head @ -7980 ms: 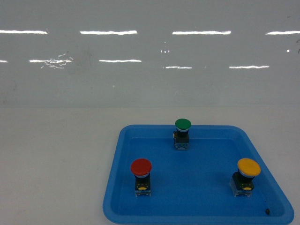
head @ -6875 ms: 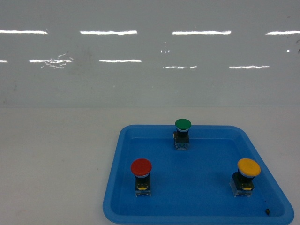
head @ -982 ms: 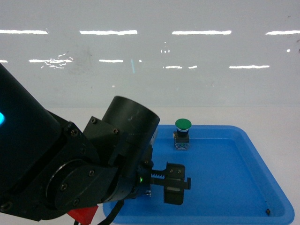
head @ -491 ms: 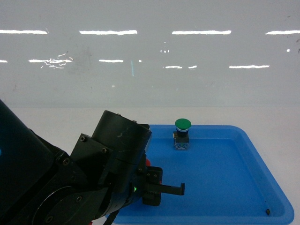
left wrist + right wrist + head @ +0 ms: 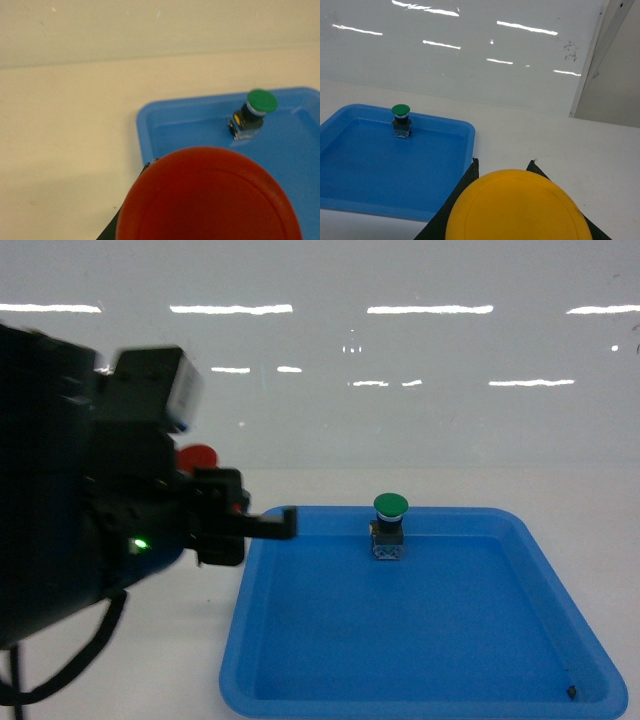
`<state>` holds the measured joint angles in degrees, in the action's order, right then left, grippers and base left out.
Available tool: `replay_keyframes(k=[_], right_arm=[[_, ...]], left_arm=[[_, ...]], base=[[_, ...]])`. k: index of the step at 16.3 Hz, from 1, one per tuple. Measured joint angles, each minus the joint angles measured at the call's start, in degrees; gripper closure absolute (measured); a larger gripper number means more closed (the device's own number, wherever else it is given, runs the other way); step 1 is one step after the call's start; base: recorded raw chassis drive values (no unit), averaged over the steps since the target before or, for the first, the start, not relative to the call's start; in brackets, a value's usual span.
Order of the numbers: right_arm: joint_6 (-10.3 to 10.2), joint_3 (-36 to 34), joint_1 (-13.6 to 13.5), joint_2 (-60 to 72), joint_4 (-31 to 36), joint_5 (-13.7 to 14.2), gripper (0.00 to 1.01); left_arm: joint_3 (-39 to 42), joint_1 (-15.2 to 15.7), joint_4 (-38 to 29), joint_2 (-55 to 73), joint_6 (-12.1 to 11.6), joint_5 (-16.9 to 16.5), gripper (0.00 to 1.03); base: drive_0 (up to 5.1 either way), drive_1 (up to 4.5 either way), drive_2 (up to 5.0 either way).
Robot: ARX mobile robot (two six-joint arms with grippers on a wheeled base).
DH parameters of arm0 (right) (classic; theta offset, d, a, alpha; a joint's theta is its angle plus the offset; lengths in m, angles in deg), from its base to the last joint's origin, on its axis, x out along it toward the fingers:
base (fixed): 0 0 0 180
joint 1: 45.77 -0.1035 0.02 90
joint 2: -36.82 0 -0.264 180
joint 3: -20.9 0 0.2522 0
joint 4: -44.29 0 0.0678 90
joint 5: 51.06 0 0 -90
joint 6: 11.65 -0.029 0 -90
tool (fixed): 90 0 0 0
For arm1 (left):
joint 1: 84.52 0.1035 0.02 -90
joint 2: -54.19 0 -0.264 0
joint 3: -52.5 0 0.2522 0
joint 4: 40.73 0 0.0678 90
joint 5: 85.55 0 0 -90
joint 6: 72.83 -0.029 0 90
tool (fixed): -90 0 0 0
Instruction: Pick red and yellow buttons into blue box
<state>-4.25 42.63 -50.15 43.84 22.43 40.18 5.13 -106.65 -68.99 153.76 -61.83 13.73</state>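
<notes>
Head view: the left claw (image 5: 215, 515) is raised above the table (image 5: 120, 640) just left of the shallow blue tray (image 5: 300, 680), clenched on the red button (image 5: 197, 456), whose cap shows above the claw's black body. One dark finger (image 5: 268, 524) points right, over the tray's left rim. A green button (image 5: 390, 525) stands upright in the far part of the tray.

Left wrist view: the red cap (image 5: 210, 197) fills the lower frame, close under the camera; the tray corner (image 5: 145, 115) and green button (image 5: 254, 112) lie beyond.

Right wrist view: the yellow button (image 5: 517, 207) is gripped by the right claw (image 5: 505, 167), over the white table (image 5: 545, 145) just right of the tray (image 5: 445, 165). The blue box appears in no view.
</notes>
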Motion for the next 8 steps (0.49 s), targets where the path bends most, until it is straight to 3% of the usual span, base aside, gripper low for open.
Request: replay_keyframes(k=[3, 5, 8], right_arm=[[0.0, 0.0, 0.0, 0.0, 0.0, 0.0, 0.77], [0.0, 0.0, 0.0, 0.0, 0.0, 0.0, 0.77], [0.0, 0.0, 0.0, 0.0, 0.02, 0.0, 0.77]], left_arm=[[6.29, 2.75, -0.55, -10.05, -2.23, 0.61, 0.78], [11.58, 5.22, -1.44, -19.93, -5.35, -1.38, 0.78], [15.98, 6.6, 5.4, -33.75, -8.7, -3.52, 0.78]], base=[[0.0, 0.0, 0.0], [0.0, 0.0, 0.0], [0.0, 0.0, 0.0]])
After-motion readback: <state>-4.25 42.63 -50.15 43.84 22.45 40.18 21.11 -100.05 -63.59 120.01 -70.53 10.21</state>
